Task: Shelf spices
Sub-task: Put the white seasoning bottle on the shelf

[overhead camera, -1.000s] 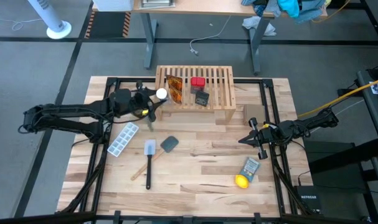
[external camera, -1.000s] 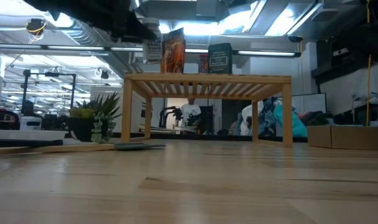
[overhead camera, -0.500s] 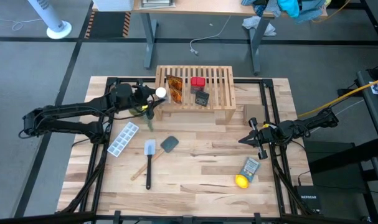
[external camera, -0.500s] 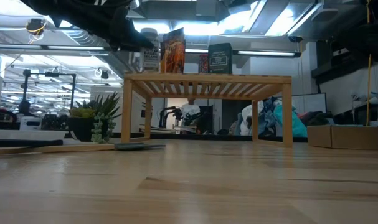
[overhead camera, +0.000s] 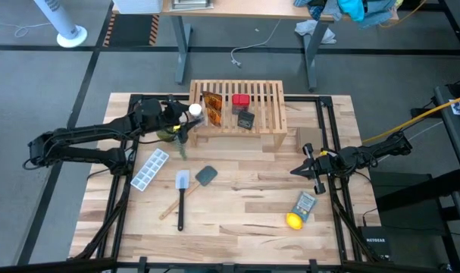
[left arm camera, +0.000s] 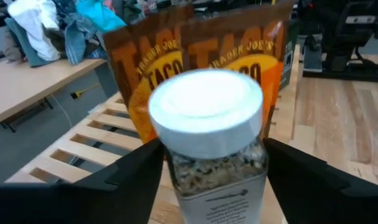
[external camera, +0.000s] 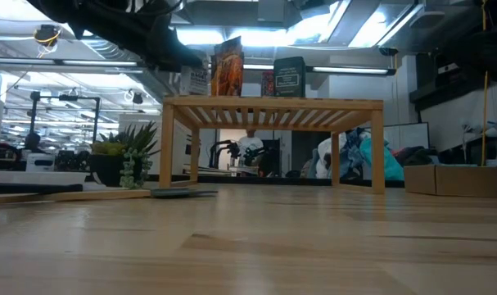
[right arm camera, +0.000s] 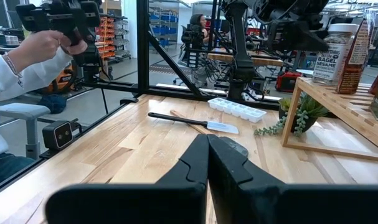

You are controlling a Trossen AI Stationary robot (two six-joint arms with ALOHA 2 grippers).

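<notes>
Our left wrist view shows our left hand open around the white-capped bottle on the shelf; our right hand is closed, empty.

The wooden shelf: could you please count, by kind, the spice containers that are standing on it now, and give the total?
On the shelf:
Amber-orange packets: 2
Red box: 1
Black box: 1
White-capped bottle: 1, between the left gripper's open fingers
Total: 5
</notes>
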